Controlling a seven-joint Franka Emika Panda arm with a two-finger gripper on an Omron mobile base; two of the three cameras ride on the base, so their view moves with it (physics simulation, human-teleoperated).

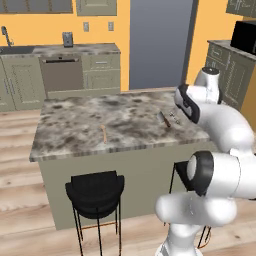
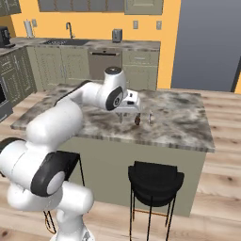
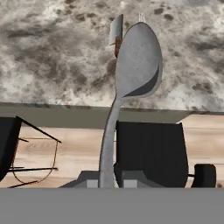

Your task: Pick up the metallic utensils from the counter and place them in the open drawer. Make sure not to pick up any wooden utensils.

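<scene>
A grey spoon (image 3: pixel 133 65) was held tight in the nearly closed claw (image 3: pixel 105 181) above the counter (image 3: pixel 52 52).

marble counter (image 1: pixel 80 125), knife (image 1: pixel 163 119) (dark-handled), wooden stick (image 1: pixel 103 134)

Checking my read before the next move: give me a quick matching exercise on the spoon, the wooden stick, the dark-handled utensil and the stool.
Things:
1. spoon
2. wooden stick
3. dark-handled utensil
4. stool

States:
A. lying alone on the counter's left part
B. on the floor beside the island
C. gripped in the gripper
D. lying on the counter near the arm

Pairs: 1-C, 2-A, 3-D, 4-B
</scene>
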